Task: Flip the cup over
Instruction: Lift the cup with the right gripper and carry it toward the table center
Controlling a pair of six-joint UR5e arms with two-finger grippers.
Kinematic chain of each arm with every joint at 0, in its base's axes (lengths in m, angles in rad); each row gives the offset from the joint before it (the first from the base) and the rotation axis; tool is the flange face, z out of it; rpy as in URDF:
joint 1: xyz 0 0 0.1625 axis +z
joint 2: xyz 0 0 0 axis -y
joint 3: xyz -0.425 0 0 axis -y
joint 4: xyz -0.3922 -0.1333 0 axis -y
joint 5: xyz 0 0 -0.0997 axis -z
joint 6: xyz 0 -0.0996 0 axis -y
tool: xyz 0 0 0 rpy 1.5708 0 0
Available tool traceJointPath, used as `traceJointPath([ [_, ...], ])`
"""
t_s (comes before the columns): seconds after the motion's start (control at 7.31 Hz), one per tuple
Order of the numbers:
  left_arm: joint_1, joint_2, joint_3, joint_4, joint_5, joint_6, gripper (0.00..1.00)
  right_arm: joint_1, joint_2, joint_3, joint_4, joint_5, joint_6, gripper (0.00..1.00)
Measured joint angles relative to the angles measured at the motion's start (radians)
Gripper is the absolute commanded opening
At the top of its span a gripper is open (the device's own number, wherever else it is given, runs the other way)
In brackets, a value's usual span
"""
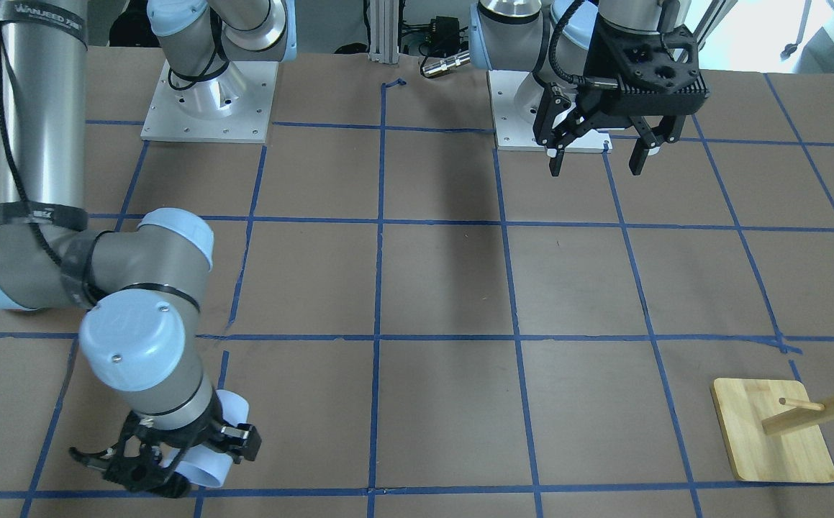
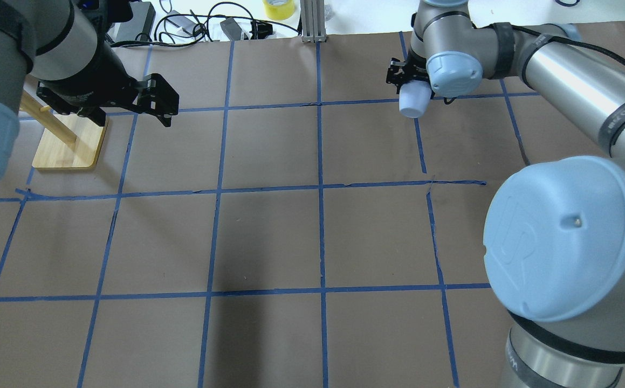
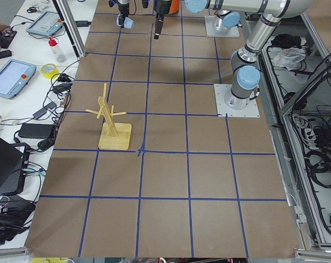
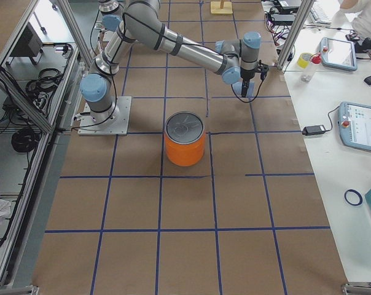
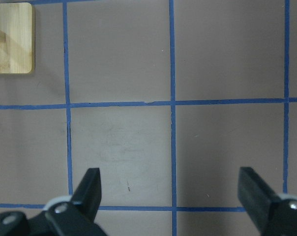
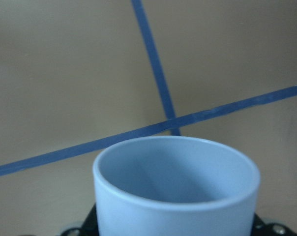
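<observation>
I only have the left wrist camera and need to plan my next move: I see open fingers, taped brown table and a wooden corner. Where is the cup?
Observer: The small pale blue plastic cup is clamped in the right gripper, across the table from your arm.
Operator: Which way does it face?
Observer: In the right wrist view its open mouth points toward the camera; the inside looks empty.
Operator: Anything else out there?
Observer: A large orange can with a silver lid stands upright on the table.

A robotics lab — taped grid table (image 3: 165, 181), teach pendants (image 4: 362, 126), cable tangles (image 3: 319, 159)
</observation>
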Motion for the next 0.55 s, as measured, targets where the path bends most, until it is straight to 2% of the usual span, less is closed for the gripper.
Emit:
traceJointPath([
  [0.14, 0.000, 0.000, 0.000, 0.000, 0.000, 0.000, 1.00, 0.060, -0.005, -0.008, 0.000, -0.005, 0.017, 0.18],
  [0.41, 0.000, 0.000, 0.000, 0.000, 0.000, 0.000, 1.00, 0.161, -0.002, -0.011, -0.042, -0.008, -0.105, 0.20],
  [0.55, 0.000, 0.000, 0.000, 0.000, 0.000, 0.000, 1.00, 0.192, 0.000, -0.008, -0.059, -0.006, -0.190, 0.26],
])
